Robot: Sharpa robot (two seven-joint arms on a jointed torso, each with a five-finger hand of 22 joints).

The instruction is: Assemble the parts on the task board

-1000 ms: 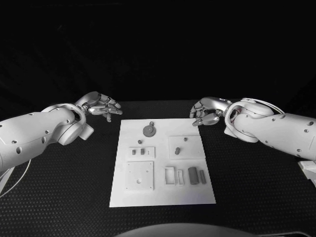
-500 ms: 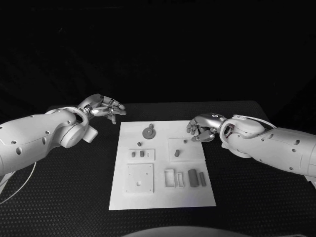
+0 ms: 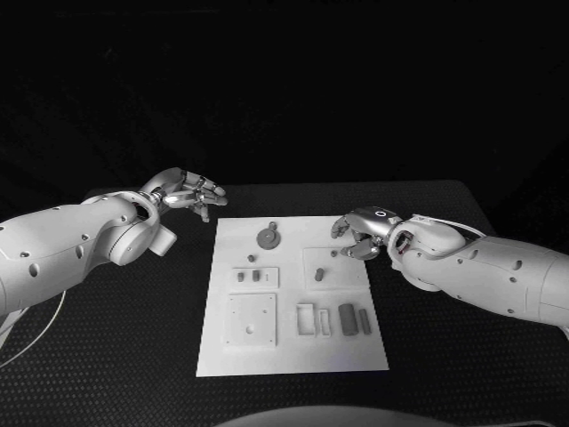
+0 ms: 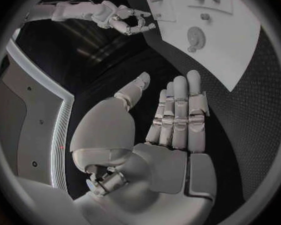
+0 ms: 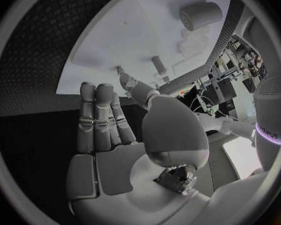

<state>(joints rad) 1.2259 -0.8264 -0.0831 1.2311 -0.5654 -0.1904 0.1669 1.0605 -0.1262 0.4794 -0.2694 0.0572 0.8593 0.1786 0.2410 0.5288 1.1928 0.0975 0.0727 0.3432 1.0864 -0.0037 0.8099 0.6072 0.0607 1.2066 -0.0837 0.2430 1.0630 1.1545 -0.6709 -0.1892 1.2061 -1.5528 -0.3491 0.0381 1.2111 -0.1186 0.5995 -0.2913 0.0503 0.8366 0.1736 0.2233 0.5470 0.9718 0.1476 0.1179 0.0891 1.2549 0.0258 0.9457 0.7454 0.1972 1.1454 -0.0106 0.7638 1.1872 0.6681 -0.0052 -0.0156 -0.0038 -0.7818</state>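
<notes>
The white task board [image 3: 292, 352] lies in the middle of the black table, also seen as the board [image 4: 231, 40] and the board [image 5: 125, 32]. On it lie grey parts: a round piece [image 3: 269, 236] at the far end, small pegs [image 3: 247, 276], a short piece [image 3: 321, 274] and two dark bars [image 3: 348, 317]. My left hand [image 3: 186, 193] hovers off the board's far left corner, fingers slightly curled and together, holding nothing, as the left wrist view of that hand [image 4: 172, 122] confirms. My right hand [image 3: 362, 233] hangs over the board's far right edge, empty, fingers partly curled.
A square plate [image 3: 252, 318] and two pale slot frames [image 3: 314, 318] sit on the board's near half. A grey cylinder [image 5: 200, 14] and a small peg [image 5: 159, 65] lie ahead of the right hand. Black table [image 3: 438, 356] surrounds the board.
My right hand has moved in from the table's right side to the board's far right edge and lower. The left hand has hardly shifted.
</notes>
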